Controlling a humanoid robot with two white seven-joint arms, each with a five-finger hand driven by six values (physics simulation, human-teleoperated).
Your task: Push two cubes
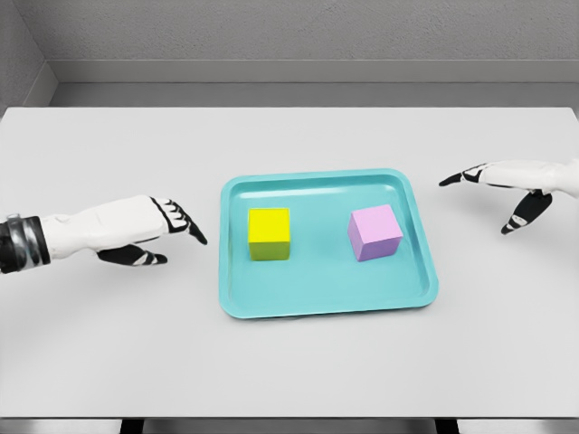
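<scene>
A teal tray point(271, 307) is seen lying near the middle of a pale grey table point(109, 344), and both cubes are set inside it, well apart from each other and touched by neither hand. The yellow cube point(270, 233) is placed in the tray's left half, the pink cube point(374, 232) in its right half at about the same depth. The left hand point(149, 231) is held just outside the tray's left rim, its fingers extended and loosely spread with nothing grasped, the fingertips pointed towards the yellow cube, which lies directly to the hand's right across the rim. The right hand point(507, 190) is held further out beyond the tray's right rim and a little farther back on the table, its fingers likewise relaxed and apart, empty; the pink cube lies inward from it and slightly nearer the robot. Each cube is thus matched to the hand on its own side (the left hand being judged the closer of the two to its cube). Neither push is judged to be begun, and the rim would probably have to be cleared by each hand before a cube's outer face can be met.
</scene>
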